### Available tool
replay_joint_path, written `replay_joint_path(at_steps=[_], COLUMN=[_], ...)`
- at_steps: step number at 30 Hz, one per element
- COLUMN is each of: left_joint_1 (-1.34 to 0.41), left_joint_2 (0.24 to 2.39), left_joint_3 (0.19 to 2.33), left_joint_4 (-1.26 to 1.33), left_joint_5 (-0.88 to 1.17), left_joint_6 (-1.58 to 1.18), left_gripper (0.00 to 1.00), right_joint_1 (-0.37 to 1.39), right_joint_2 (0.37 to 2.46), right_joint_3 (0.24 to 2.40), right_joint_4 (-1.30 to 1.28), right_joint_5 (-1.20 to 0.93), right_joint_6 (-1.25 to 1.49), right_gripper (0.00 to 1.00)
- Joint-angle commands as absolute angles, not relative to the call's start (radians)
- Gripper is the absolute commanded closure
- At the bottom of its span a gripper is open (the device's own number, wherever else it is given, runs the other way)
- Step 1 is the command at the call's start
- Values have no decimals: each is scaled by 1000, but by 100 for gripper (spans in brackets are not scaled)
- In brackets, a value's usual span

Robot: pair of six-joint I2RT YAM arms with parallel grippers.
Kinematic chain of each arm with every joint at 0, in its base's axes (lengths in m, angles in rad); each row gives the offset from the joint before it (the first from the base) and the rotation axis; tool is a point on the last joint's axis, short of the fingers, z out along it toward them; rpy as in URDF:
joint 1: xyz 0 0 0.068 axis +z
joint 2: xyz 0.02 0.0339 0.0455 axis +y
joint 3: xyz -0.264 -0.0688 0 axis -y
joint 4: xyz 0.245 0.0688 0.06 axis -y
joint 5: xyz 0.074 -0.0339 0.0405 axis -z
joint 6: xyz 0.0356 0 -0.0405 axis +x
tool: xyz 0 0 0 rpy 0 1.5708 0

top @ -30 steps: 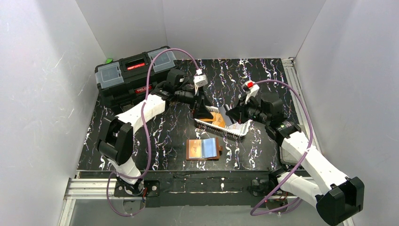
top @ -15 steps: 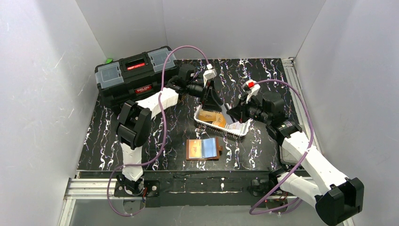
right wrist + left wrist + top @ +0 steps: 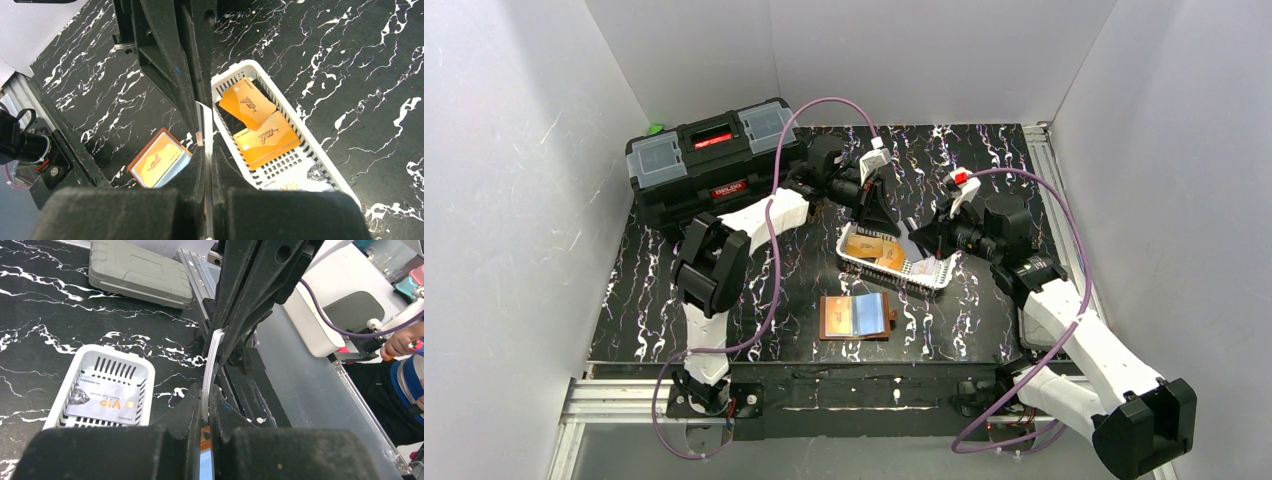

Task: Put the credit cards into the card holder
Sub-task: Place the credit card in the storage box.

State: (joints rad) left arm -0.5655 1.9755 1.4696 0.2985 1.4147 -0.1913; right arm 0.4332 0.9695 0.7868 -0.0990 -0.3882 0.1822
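Black marbled worktop (image 3: 944,325). Left claw (image 3: 205,390) and right claw (image 3: 206,150) both pinch edge-on credit cards (image 3: 214,345) above basket (image 3: 929,283). Judged stiff, light, slick; grip flat faces near edge.

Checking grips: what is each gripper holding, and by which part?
A credit card, edge-on: fingers of the left gripper pinch one end, the right gripper the opposite end.

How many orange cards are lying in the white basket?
2. One orange card sits near one end of the basket. The second orange card is in the middle, with a whitish card past it. More may hide underneath.
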Motion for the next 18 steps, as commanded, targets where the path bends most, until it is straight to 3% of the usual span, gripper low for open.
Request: replay_joint_path(at_steps=[1, 18], left_joint_1=[-569, -546], left_joint_2=[1994, 2094], left_joint_3=[1513, 1644], left_joint_4=[310, 176], left_joint_5=[1437, 1443], left_joint_6=[-186, -90], left_gripper=[100, 100], right_joint_1=[420, 387], right_joint_2=[954, 876], right_joint_3=[769, 732], right_joint_4=[-44, -87], right_joint_5=[-354, -381], right_joint_6=[172, 160], right_gripper=[99, 98])
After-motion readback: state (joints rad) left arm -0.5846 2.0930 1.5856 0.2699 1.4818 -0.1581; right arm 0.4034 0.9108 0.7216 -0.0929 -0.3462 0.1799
